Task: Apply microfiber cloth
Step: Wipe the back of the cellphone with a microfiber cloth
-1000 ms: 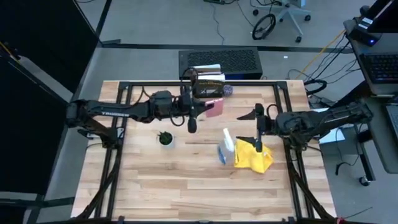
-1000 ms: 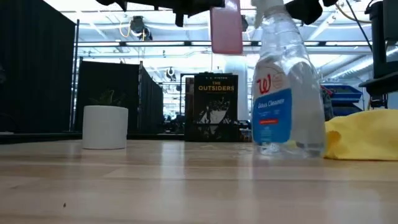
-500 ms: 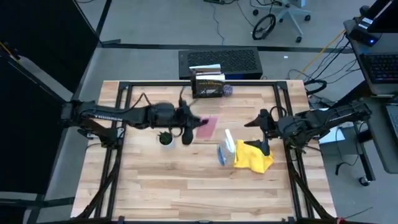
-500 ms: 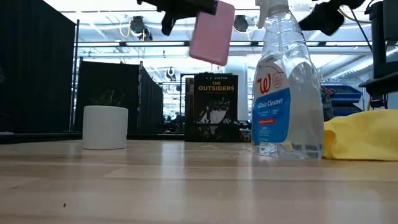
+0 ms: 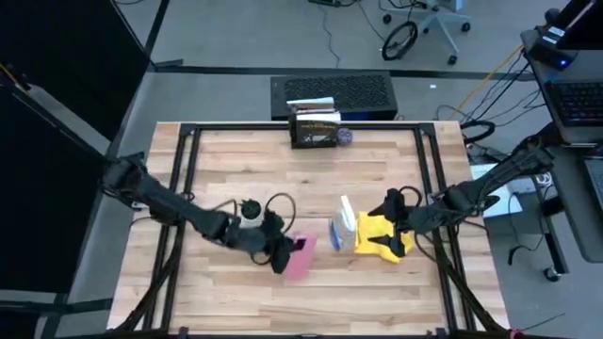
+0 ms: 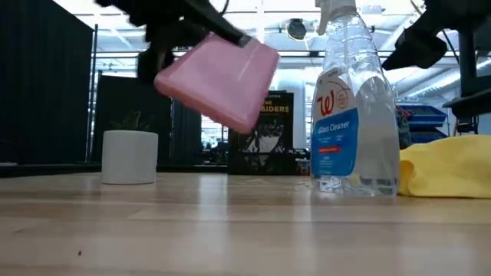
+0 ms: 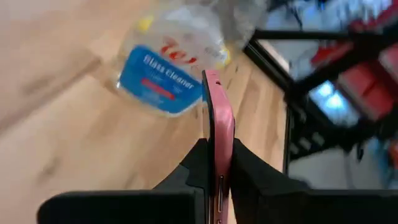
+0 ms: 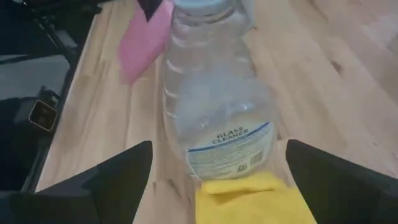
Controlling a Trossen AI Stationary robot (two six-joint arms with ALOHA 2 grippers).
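Note:
The yellow microfiber cloth [image 5: 382,239] lies crumpled on the table at the right, beside the clear spray bottle [image 5: 341,226] with a blue label. My right gripper [image 5: 386,235] hovers open over the cloth, and the right wrist view shows the cloth [image 8: 249,202] between its spread fingers with the bottle [image 8: 211,99] ahead. My left gripper [image 5: 281,254] is low near the table's middle front, shut on a pink phone [image 5: 298,257]. My left gripper pinches the pink phone's two flat faces [image 7: 217,163] between its two fingers, at one end. The fingers slant down from the table's left. The phone [image 6: 219,80] is lifted clear of the table and tilted. My right gripper: I cannot tell whether it touches the cloth.
A small white pot with a plant [image 5: 251,211] stands just behind my left arm. A book [image 5: 316,132] stands upright at the far edge. Black frame rails [image 5: 179,188] run along the table's left and right sides. Bare wood lies along the near edge.
My left gripper has swept from the far middle of the table toward the near edge and down, carrying the pink phone, which has tipped from upright to slanting. My right gripper has come down toward the yellow cloth.

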